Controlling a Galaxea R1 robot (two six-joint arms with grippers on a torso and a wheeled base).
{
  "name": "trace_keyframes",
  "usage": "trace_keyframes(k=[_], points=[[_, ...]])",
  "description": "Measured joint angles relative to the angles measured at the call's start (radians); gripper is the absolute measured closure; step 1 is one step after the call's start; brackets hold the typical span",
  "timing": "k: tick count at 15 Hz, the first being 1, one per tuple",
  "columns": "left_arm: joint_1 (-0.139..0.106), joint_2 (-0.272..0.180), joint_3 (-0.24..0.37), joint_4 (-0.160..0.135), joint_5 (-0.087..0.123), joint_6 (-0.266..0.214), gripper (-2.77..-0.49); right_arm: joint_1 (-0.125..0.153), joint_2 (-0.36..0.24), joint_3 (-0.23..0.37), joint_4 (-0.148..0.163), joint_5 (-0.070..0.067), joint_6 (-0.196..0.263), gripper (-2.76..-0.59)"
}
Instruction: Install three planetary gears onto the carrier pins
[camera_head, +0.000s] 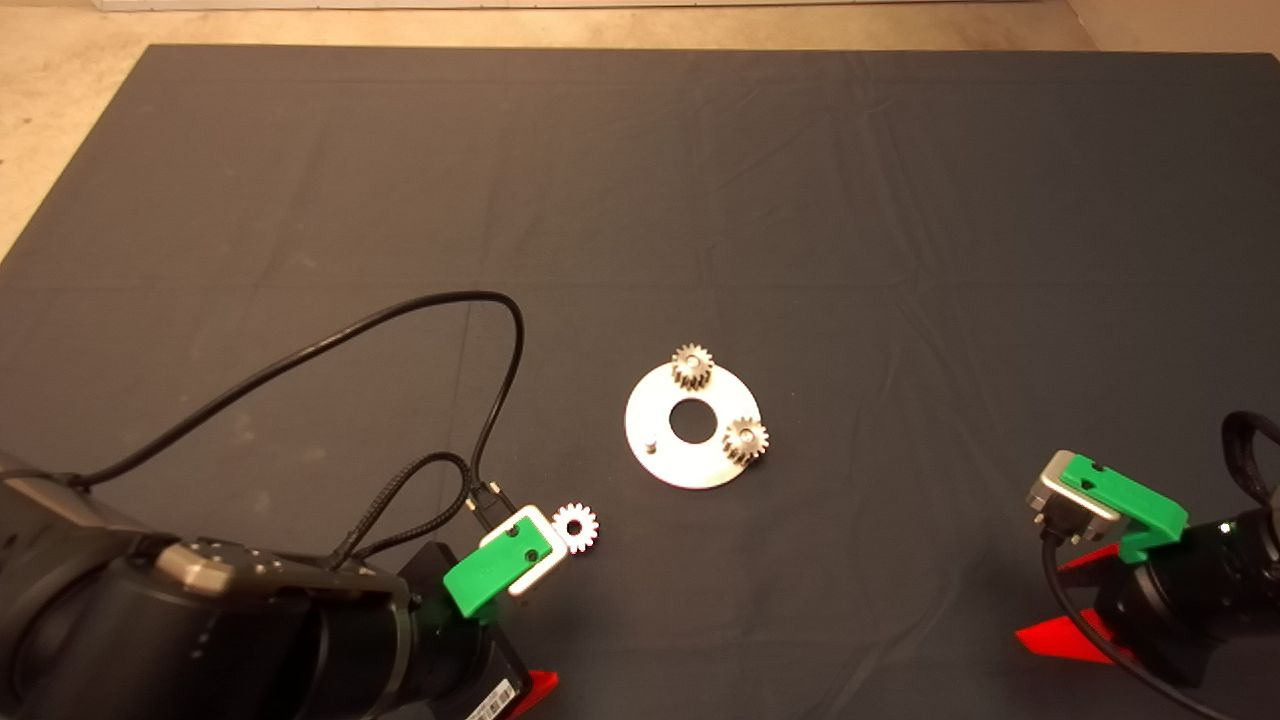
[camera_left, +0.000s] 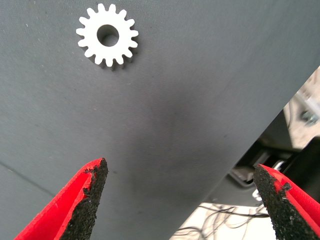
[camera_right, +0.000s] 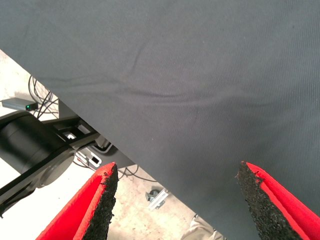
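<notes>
gears: two (camera_head: 691, 366) (camera_head: 746, 439) seated; third gear (camera_head: 575, 526) lies loose. left gripper (camera_left: 180, 200) wide, empty, near it: next, grasp and seat on free pin (camera_head: 651, 444). right gripper (camera_right: 175, 200) wide, parked.

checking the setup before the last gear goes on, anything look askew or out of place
Nothing damaged. One gear lies flat on the mat, off the plate, beside the open left pincer; one pin is bare.

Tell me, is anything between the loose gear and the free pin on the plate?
Nothing visible is. The loose gear lies flat on the mat, beside the left gripper, whose fingers are open. Only bare mat separates it from the free pin. The other two gears sit on the plate's other pins.
</notes>
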Motion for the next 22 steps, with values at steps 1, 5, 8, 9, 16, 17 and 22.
trace_keyframes(k=[1,5,8,9,16,17,22], points=[[0.000,-0.007,-0.014,-0.002,0.001,0.035,-2.07,-0.005,0.002,0.000,-0.002,0.002,0.000,-1.76],[0.000,-0.013,-0.140,-0.003,0.003,0.162,-2.07,-0.087,0.002,0.000,-0.007,0.002,-0.004,-1.76],[0.000,-0.013,-0.192,-0.003,0.003,0.233,-2.07,-0.087,0.003,0.000,-0.007,0.003,-0.005,-1.76],[0.000,-0.013,-0.193,-0.003,0.003,0.233,-2.07,-0.087,0.003,0.000,-0.007,0.003,-0.005,-1.76],[0.000,0.052,-0.213,-0.003,-0.002,0.223,-2.07,-0.101,0.003,0.000,-0.019,0.004,-0.005,-1.76],[0.000,0.074,-0.220,-0.003,-0.007,0.211,-2.07,-0.102,0.003,0.000,-0.019,0.006,-0.005,-1.76],[0.001,0.133,-0.266,-0.003,-0.007,0.205,-2.07,-0.119,0.001,0.000,-0.020,0.017,-0.014,-1.76]])
